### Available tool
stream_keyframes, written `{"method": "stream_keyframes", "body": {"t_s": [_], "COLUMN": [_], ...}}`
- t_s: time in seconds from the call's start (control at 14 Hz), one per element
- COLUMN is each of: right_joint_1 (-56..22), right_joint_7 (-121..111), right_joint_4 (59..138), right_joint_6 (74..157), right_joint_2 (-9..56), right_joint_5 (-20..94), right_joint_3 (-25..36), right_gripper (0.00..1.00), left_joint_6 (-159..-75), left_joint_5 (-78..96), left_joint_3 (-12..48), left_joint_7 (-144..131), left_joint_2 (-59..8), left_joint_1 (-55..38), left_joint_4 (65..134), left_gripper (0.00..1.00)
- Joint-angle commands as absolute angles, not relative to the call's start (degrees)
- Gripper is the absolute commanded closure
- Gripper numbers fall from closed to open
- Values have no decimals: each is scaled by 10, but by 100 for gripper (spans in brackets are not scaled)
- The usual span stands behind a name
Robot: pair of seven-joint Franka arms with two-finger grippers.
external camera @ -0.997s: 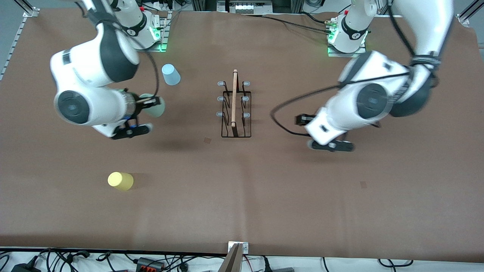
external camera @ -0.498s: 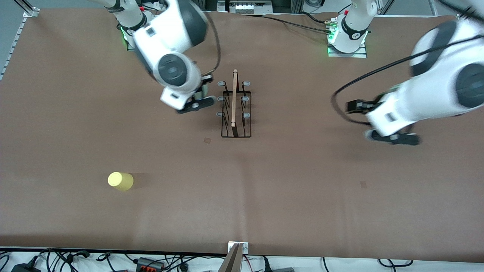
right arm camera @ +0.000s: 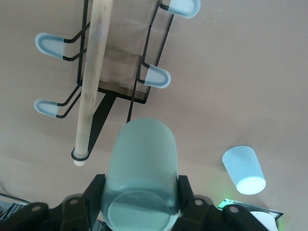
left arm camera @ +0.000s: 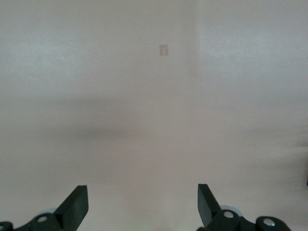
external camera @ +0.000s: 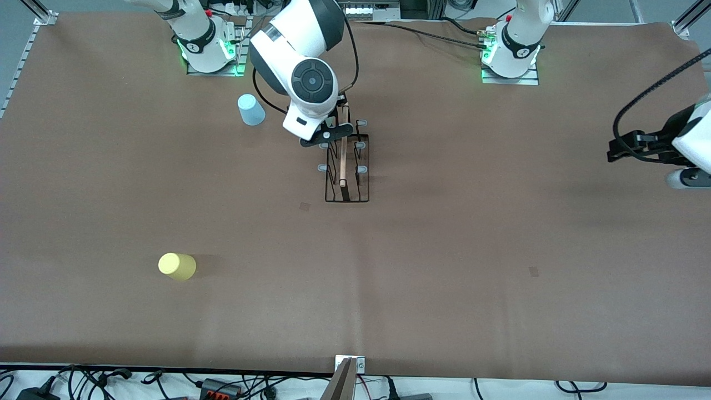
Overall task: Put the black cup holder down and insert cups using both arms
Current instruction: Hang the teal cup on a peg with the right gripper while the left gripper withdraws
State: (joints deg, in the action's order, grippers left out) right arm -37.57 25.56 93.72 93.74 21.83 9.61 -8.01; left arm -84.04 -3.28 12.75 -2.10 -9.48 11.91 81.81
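Right wrist view: my right gripper point(right arm camera: 139, 192) clenched the pale green cup point(right arm camera: 140, 168) over the black cup holder point(right arm camera: 118, 72). My left gripper point(left arm camera: 139, 207) waited, jaws released, over bare table point(left arm camera: 144, 96).

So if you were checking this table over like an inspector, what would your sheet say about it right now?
Surface: brown table, flat, two small darker marks on it.
Job's things: black cup holder upright mid-table, pegs bare; green cup in the right gripper; blue cup nearer the right arm's base; yellow cup nearest the front camera, standing upright.
Clutter: nothing seen.
Grippers: right gripper shut on the green cup, over the holder's base end; left gripper open, empty, over bare table at the left arm's end.
Cables: black cables along the base edge.
Surroundings: wires and plugs beside the table's front edge.
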Motion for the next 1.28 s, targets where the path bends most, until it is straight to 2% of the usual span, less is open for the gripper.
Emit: {"method": "stream_keyframes", "body": {"t_s": [0.0, 0.14, 0.28, 1.07, 1.14, 1.21], "right_joint_1": [-386, -391, -393, -395, -396, -396], "right_joint_7": [269, 275, 279, 278, 279, 280], "right_joint_4": [959, 960, 962, 977, 982, 985], "right_joint_6": [965, 969, 969, 1024, 1029, 1034], "right_joint_2": [215, 220, 222, 259, 260, 260], "right_joint_5": [106, 106, 105, 98, 98, 98], "right_joint_3": [-75, -75, -75, -74, -74, -74], "right_gripper": [83, 83, 83, 82, 81, 74], "left_joint_6": [-886, -889, -903, -896, -896, -895], "left_joint_5": [-7, -6, -4, 8, 8, 8], "left_joint_3": [101, 73, 7, 8, 8, 8], "left_joint_7": [-16, -37, -44, -50, -50, -49], "left_joint_2": [-4, 26, 36, 21, 21, 21], "left_joint_1": [108, 70, 16, 16, 16, 16], "left_joint_4": [939, 967, 986, 968, 968, 968], "left_gripper": [0, 0, 0, 0, 0, 0]}}
